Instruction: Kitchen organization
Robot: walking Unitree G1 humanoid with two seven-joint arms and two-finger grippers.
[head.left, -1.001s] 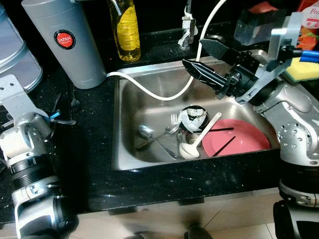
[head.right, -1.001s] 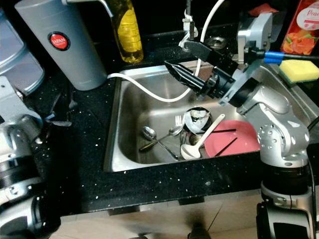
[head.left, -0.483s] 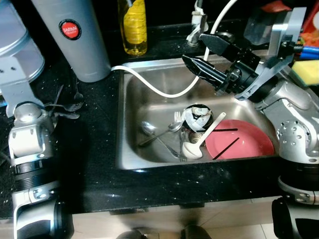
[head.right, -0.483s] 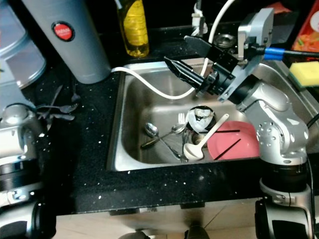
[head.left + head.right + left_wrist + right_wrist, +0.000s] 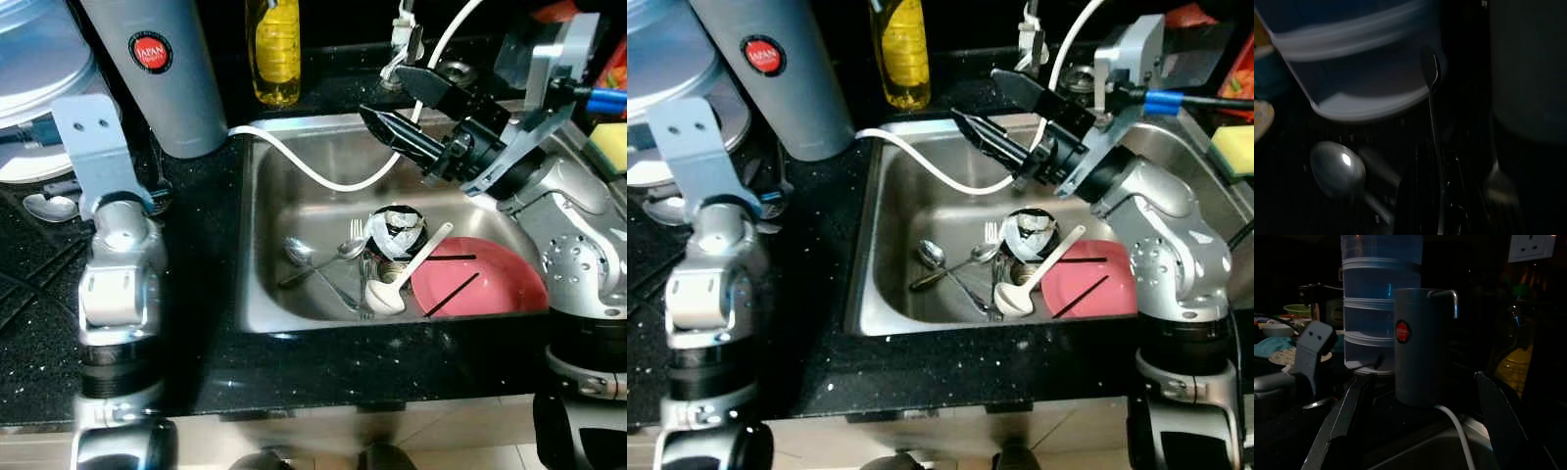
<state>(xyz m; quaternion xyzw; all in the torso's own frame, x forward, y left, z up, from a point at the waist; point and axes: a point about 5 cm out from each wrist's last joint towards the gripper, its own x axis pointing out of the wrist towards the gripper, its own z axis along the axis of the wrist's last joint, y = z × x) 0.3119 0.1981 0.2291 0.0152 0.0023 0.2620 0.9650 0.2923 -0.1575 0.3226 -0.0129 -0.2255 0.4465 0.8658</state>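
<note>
A steel sink point(image 5: 294, 176) holds a pink plate point(image 5: 490, 294) with two black chopsticks, a white ladle point(image 5: 387, 294), a dark cup point(image 5: 397, 230), a metal spoon point(image 5: 299, 252) and a fork point(image 5: 353, 235). My right gripper point(image 5: 382, 93) hovers open above the back of the sink, beside a white hose point(image 5: 323, 176), with nothing between its fingers. My left arm point(image 5: 113, 264) reaches over the black counter on the left. In the dim left wrist view, my left gripper point(image 5: 1437, 205) looks shut on a slim metal utensil point(image 5: 1431, 88) that points at a stack of clear plastic containers.
A grey water dispenser point(image 5: 152, 69) and a yellow soap bottle point(image 5: 277, 49) stand behind the sink. A large spoon point(image 5: 1337, 169) and a fork point(image 5: 1496, 183) lie on the counter by the left gripper. A yellow sponge point(image 5: 612, 147) sits at the far right.
The camera has shifted left. My left arm has moved up and forward over the counter towards the plastic containers. The right gripper stays open in about the same place above the sink.
</note>
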